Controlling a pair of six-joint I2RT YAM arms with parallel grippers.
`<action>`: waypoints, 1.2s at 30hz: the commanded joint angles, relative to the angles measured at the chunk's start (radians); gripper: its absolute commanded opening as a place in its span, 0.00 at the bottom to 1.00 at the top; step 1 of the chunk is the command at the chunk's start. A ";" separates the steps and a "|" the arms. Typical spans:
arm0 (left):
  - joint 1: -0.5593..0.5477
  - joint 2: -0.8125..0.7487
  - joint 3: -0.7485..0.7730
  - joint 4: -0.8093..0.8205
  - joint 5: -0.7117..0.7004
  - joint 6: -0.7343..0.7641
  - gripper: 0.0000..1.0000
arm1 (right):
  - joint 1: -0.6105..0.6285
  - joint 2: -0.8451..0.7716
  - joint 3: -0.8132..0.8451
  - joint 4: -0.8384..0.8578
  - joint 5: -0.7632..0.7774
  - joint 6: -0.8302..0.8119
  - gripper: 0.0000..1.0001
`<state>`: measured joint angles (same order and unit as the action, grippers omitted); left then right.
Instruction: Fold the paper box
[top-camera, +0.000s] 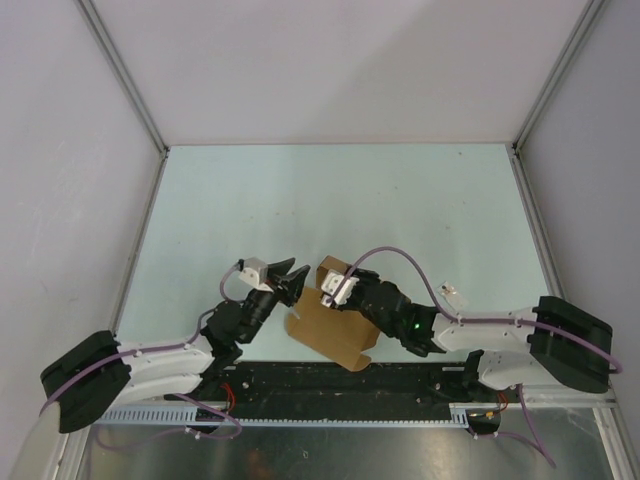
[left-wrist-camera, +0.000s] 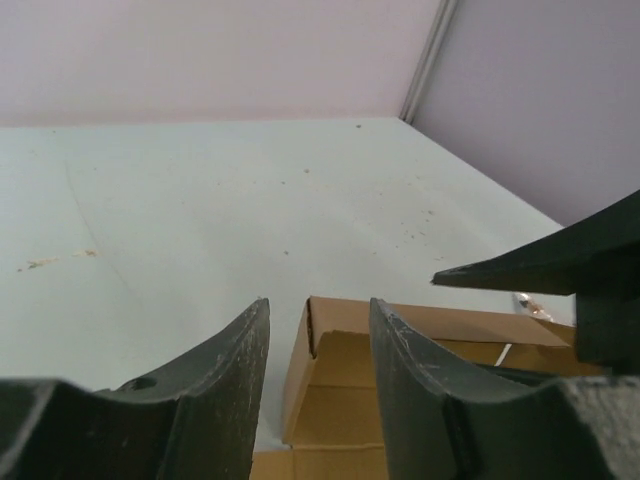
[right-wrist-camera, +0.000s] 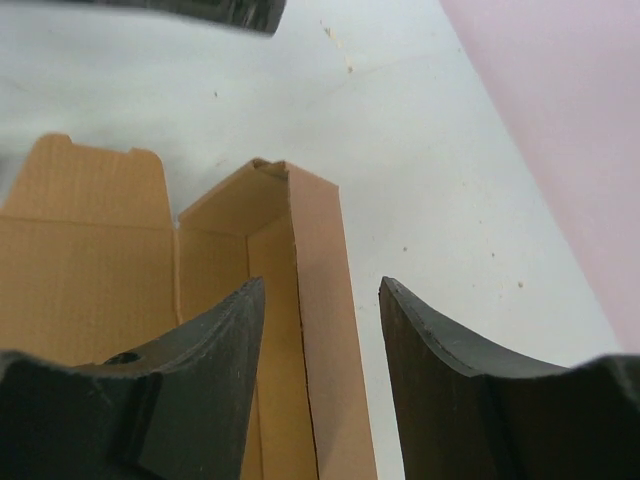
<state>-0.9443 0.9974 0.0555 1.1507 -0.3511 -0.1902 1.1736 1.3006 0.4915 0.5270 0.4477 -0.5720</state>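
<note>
The paper box (top-camera: 335, 335) is a brown cardboard mailer lying partly folded near the table's front edge, between both arms. My left gripper (top-camera: 297, 276) is at its left far corner. In the left wrist view this gripper (left-wrist-camera: 318, 312) stands open short of the box's upright side wall (left-wrist-camera: 298, 365), with nothing between its fingers. My right gripper (top-camera: 326, 286) reaches in from the right. In its wrist view it (right-wrist-camera: 322, 290) is open astride another upright wall (right-wrist-camera: 322, 260), one finger (right-wrist-camera: 215, 350) inside the box and the other outside. A flat flap (right-wrist-camera: 90, 230) lies to the left.
A tiny silvery packet (top-camera: 452, 293) lies on the table right of the box. Pale enclosure walls with metal frame posts (top-camera: 130, 90) close in the table on three sides. A cable tray (top-camera: 300, 412) runs along the near edge.
</note>
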 joint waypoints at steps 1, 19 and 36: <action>-0.008 -0.034 0.047 -0.167 -0.063 0.000 0.50 | 0.000 -0.086 0.018 -0.007 -0.075 0.095 0.55; -0.007 0.000 0.050 -0.183 -0.120 -0.034 0.53 | -0.134 -0.081 0.073 0.111 0.013 0.646 0.00; 0.001 0.003 0.027 -0.186 -0.146 -0.037 0.52 | -0.118 0.131 0.073 0.238 -0.106 0.730 0.00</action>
<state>-0.9459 0.9997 0.0750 0.9512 -0.4702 -0.2104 1.0424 1.4086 0.5404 0.6964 0.3508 0.1268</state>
